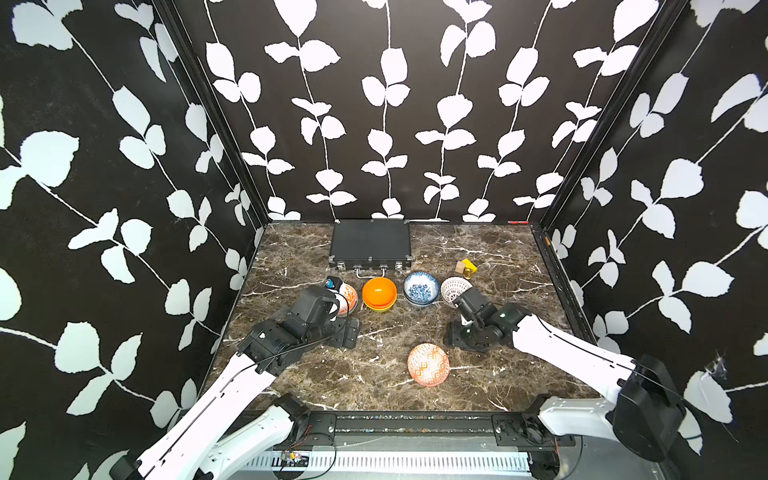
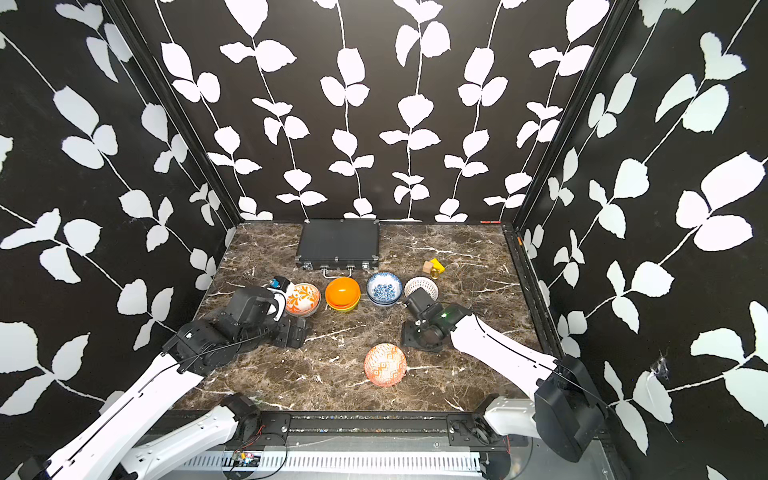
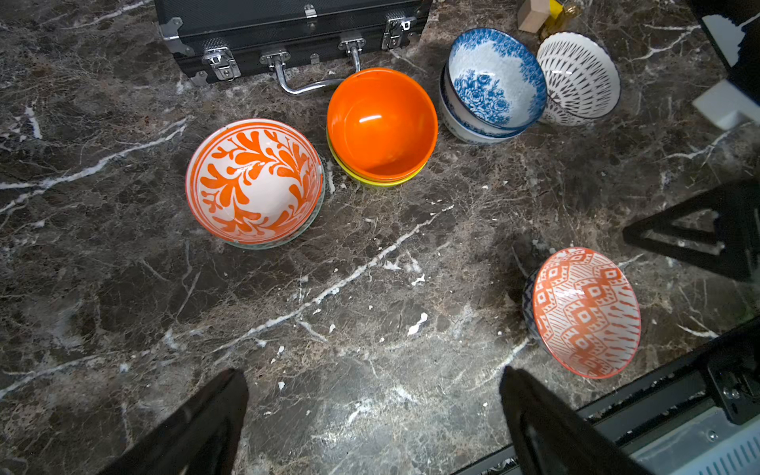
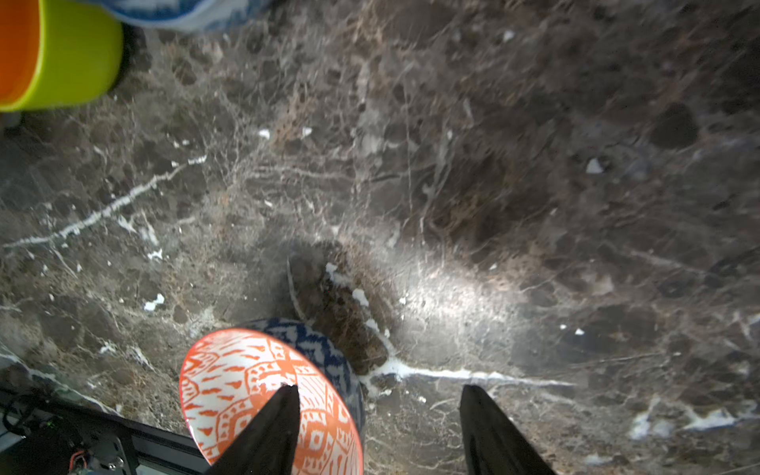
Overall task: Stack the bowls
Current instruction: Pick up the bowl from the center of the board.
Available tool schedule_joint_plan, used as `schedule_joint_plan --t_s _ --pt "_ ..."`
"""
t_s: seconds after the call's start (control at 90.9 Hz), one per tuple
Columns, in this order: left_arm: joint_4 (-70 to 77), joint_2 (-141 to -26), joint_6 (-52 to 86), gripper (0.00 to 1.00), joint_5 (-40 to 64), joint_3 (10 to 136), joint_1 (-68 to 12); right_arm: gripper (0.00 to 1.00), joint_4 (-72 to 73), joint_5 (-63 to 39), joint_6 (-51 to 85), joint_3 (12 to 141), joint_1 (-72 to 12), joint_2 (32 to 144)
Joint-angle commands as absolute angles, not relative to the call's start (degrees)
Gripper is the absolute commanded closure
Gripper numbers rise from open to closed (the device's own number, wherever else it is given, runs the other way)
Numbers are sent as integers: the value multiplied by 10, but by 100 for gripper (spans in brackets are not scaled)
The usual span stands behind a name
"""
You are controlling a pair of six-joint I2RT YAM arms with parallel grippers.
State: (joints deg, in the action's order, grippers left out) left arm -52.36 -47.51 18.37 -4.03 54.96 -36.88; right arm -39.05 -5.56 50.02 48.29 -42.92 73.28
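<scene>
Seven of the small round bowls sit in a row across the middle of both top views, just in front of the flat black case (image 1: 371,243). Most are nested in pairs, I think because like goes with like: the white bowl with orange leaves (image 3: 255,181) rests inside the grey-green patterned bowl (image 3: 288,242), the plain orange bowl (image 3: 382,123) inside the plain yellow bowl (image 3: 370,182), and one white bowl with blue flowers (image 3: 493,78) inside its twin (image 3: 456,123). The white bowl with a dark dotted pattern (image 3: 580,78) stands single at the right end of the row. The white bowl with an orange geometric pattern (image 1: 428,364) is alone on the brown marble table (image 1: 353,374), in the lower middle of the frame and well apart from the row. The right gripper (image 4: 378,388) is open with nothing between its fingers. In the right wrist view one finger crosses in front of this bowl's rim and the other is over bare table, so the bowl lies just beside the gap, not inside it. The left gripper (image 3: 370,372) is also wide open and empty, at the left of the frame near the orange-leaf pair. By my judgement the lone bowl is the next one to take, probably for the dotted bowl
</scene>
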Motion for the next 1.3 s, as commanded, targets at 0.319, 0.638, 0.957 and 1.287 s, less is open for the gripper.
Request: schedule_joint_plan --t_s 0.319,0.638,0.957,1.287 --pt "-517 -470 182 1 -42 541 -371 47 -368 -16 564 479 -523 802" --pt "-517 -470 181 2 -41 541 -370 75 -358 -13 573 477 -532 823" --pt "-517 -471 181 2 -40 541 -370 100 -402 28 578 488 -528 789" --pt "-516 -469 181 2 -40 541 -371 100 -469 17 531 495 -417 695"
